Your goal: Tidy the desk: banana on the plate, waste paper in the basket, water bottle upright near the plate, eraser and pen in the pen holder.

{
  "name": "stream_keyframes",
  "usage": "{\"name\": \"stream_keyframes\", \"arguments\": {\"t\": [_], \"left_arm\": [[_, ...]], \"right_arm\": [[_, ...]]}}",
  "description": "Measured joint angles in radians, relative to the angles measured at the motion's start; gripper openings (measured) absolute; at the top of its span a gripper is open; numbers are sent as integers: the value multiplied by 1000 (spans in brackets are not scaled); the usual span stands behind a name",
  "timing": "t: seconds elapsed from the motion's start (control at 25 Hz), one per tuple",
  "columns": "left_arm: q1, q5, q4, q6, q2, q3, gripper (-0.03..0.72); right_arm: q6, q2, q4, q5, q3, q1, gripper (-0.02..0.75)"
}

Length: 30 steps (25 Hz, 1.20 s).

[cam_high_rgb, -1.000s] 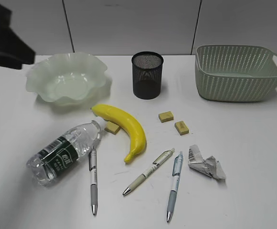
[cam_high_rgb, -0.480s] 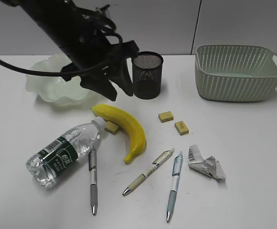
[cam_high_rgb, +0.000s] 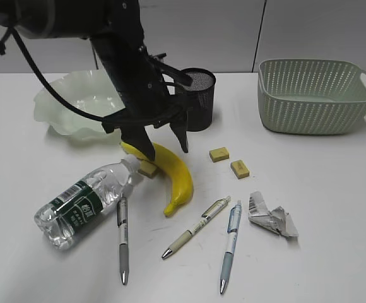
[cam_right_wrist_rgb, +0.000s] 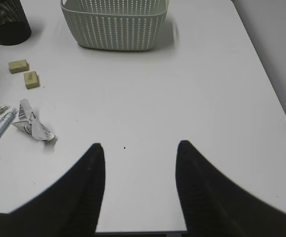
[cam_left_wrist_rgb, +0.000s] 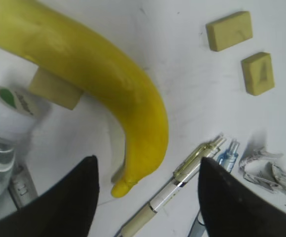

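Left pincer (cam_high_rgb: 164, 142), jaws apart, hovers over the curved yellow banana (cam_high_rgb: 166, 169) lying on the white surface (cam_high_rgb: 334, 208) at 5 o'clock from the frilly pale-green plate (cam_high_rgb: 85, 104); best grip straddles its thick middle, clear of the tan eraser block (cam_high_rgb: 147, 168) touching it.

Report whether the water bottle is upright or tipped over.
Tipped over. The water bottle lies on its side on the table, cap end toward the banana.

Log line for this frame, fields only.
left gripper: open above banana | right gripper: open, idle | bottle: lying | plate: empty
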Motion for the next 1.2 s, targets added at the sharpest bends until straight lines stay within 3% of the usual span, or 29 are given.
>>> {"name": "stream_keyframes", "arguments": {"t": [0.72, 0.8, 0.88, 1.2], "left_arm": [[-8, -20, -106, -59, 162, -6, 472], [-8, -26, -113, -59, 168, -6, 417], [-8, -32, -121, -59, 169, -8, 305], [-8, -6, -181, -28, 144, -18, 308]], "right_arm": [[0, 0, 0, 0, 0, 0, 381], [0, 0, 0, 0, 0, 0, 381], [0, 0, 0, 0, 0, 0, 381], [0, 0, 0, 0, 0, 0, 381]]}}
